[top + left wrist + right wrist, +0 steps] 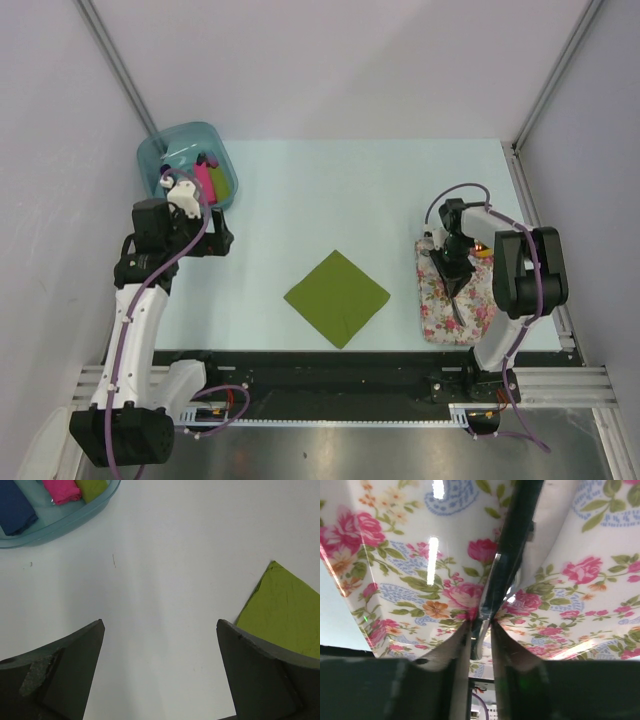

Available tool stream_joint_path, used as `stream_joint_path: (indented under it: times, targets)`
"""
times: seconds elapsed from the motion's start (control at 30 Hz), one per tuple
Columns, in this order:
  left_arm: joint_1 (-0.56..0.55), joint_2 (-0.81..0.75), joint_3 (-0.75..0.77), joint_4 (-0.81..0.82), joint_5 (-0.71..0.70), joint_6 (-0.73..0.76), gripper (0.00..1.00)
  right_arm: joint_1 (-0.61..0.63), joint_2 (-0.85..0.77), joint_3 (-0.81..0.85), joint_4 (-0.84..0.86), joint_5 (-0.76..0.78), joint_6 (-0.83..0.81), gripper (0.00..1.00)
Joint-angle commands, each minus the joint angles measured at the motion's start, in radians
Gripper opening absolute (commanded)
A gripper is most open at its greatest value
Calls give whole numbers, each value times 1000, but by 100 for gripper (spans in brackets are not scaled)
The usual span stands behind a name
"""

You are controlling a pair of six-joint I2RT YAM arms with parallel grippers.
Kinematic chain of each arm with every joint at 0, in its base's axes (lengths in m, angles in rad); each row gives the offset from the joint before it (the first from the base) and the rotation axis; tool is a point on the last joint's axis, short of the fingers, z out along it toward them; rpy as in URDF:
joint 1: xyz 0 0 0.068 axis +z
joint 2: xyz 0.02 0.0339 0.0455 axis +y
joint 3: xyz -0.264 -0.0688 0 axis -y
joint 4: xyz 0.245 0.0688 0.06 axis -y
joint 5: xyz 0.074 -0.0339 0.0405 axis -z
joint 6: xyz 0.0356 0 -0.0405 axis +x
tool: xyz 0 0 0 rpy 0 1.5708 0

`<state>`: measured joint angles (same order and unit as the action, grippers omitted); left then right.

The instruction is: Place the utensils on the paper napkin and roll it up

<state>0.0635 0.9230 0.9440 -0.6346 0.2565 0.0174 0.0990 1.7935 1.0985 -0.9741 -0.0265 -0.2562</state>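
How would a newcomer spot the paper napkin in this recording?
Look at the pale table. Near its front edge, roughly midway across, the paper napkin lies flat: an olive-green square turned like a diamond. Unlike the floral mat to its right it is plain, and unlike the lime roll in the blue tub it is unrolled.

The paper napkin (337,297) is laid at the middle of the table (330,190), toward its near edge. To the right a mat (435,310) is set, well apart from it, and on the mat the utensils (459,305) are pinched by the right gripper (452,275). At the far left a tub (150,150) is placed with rolls (204,175) in it, and the left gripper (220,240) is found just before it, jaws spread
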Motion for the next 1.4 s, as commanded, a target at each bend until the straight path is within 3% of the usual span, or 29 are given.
stream_joint_path:
  times: [0.0,0.27,0.77,0.9,1.1,1.37]
  targets:
    - [4,4,4,38,-22,-11,100,18,20,-25,97,25,54,22]
    - [4,2,3,41,-31,-11,100,13,-72,-63,175,1,46,15]
    - [5,0,7,46,-25,-13,100,7,-158,-62,241,-47,21,14]
    - [4,7,16,47,-25,-11,99,8,-132,-58,241,-44,17,20]
    - [4,11,19,49,-23,-11,100,7,-100,-77,245,-39,0,41]
    - [4,19,25,53,-25,-11,100,11,-69,-98,250,-26,-6,40]
